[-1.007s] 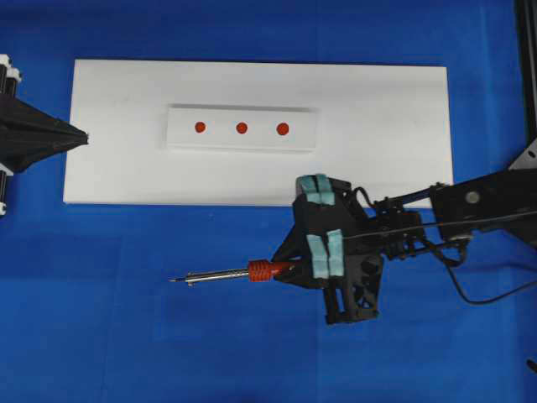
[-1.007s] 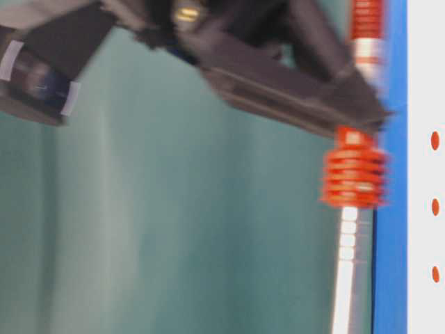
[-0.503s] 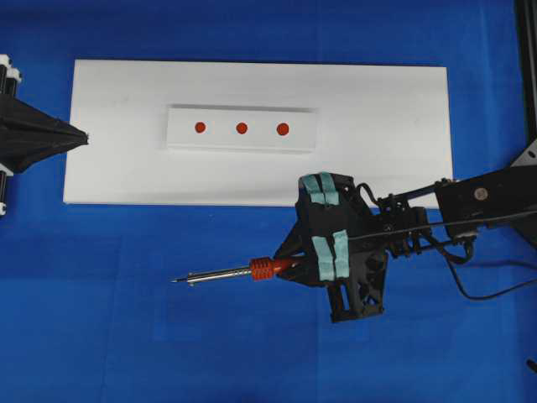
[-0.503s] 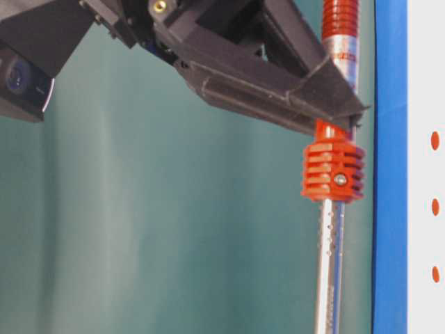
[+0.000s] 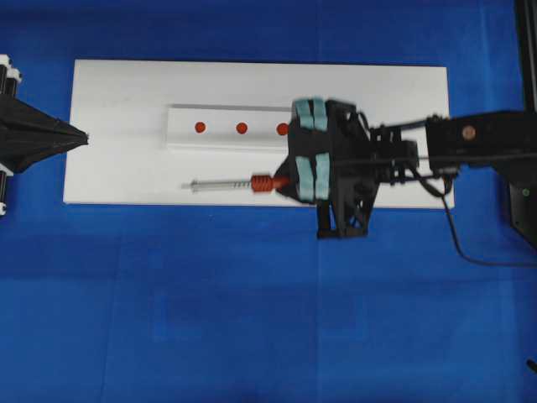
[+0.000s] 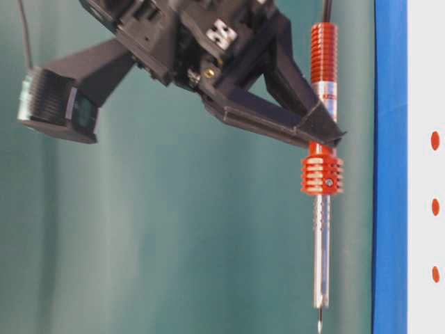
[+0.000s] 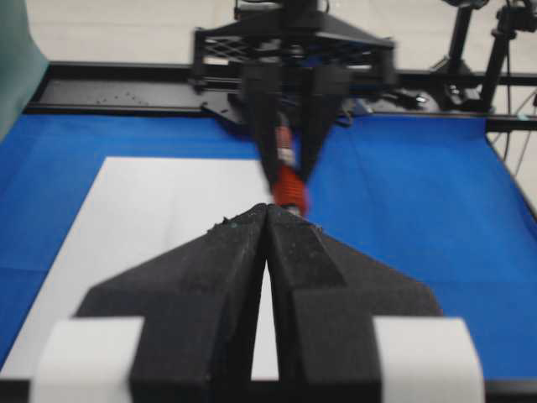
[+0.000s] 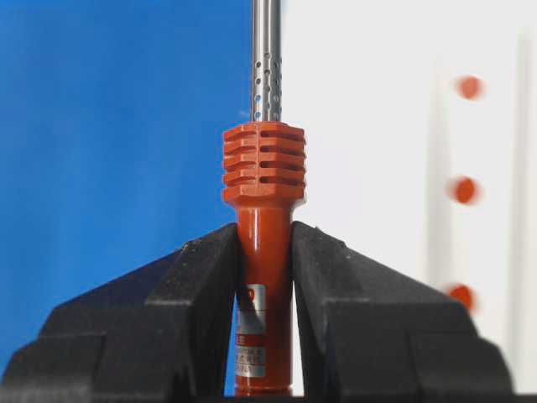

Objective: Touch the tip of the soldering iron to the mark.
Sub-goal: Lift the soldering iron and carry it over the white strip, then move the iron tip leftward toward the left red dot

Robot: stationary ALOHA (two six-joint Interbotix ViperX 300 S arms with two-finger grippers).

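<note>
I see my left gripper (image 5: pixel 84 135) pressed together at the white board's (image 5: pixel 126 176) left edge. Three red dots sit on one strip (image 5: pixel 180 138); the mark (image 5: pixel 283 129) is rightmost. Below the strip, over bare board, the soldering iron (image 5: pixel 243 184) points left, clamped in my right gripper (image 5: pixel 288 183).

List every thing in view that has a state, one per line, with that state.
soldering iron: clamped by its handle, lying level over the white board, tip pointing left, off the dots
right claw: shut on the soldering iron
left claw: shut, empty, tips at the board's left edge
mark: untouched
white board: flat on the blue table
</note>
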